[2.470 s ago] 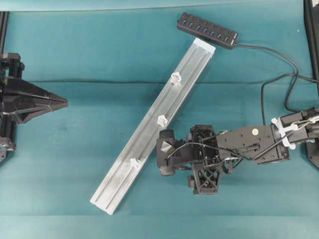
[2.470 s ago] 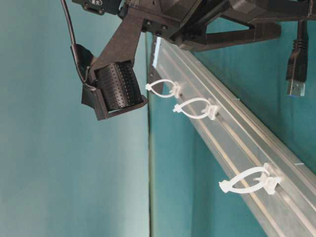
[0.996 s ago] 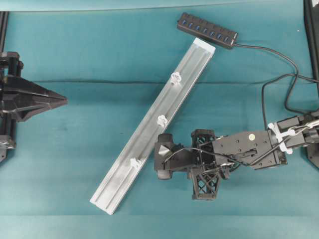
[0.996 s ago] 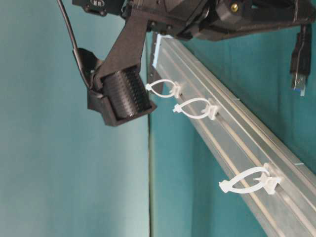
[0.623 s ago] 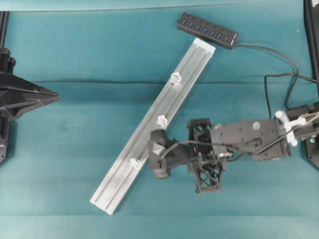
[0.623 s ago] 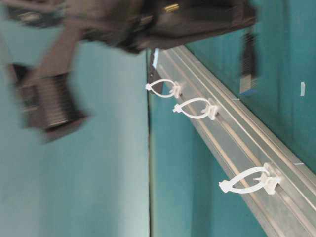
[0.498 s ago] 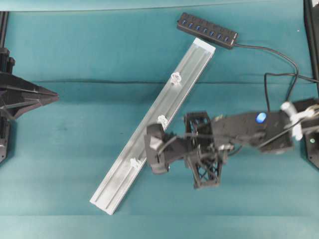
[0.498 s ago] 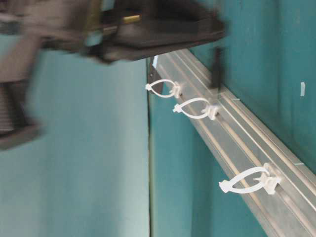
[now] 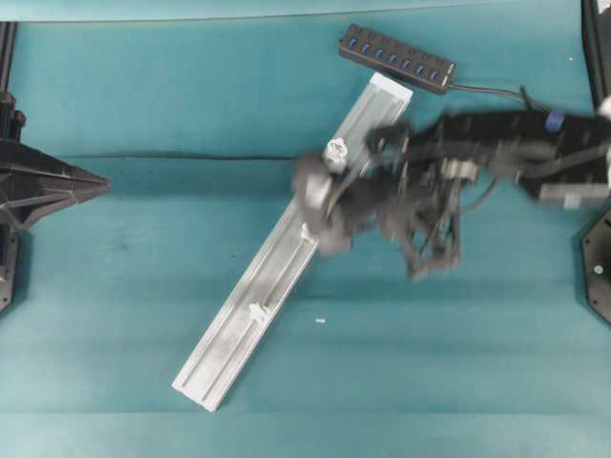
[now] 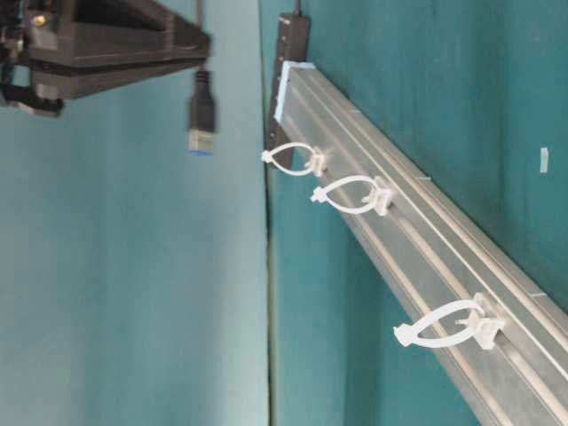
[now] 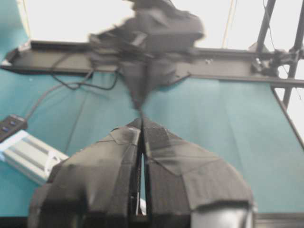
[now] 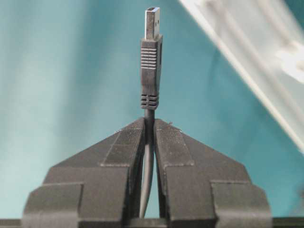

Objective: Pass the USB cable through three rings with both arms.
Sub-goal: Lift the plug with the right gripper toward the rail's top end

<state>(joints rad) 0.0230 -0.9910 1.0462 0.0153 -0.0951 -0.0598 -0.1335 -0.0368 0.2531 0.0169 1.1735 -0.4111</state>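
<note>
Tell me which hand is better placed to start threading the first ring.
Right. The right hand grips the USB cable behind its plug, near the rail; the left hand is shut, empty, far off.

Motion blur smears the right gripper [image 9: 329,205] overhead, the middle ring [image 9: 305,232] still showing at its edge.

Teal cloth [image 9: 143,305] covers the table | black frame bars [image 11: 280,42] stand upper right | bright backlight behind

Right gripper [image 12: 149,124] clamps the USB cable [image 12: 150,71] just behind its plug, above the rail [image 9: 286,256]. Left gripper [image 9: 95,181] sits closed, well apart from the rail.
</note>
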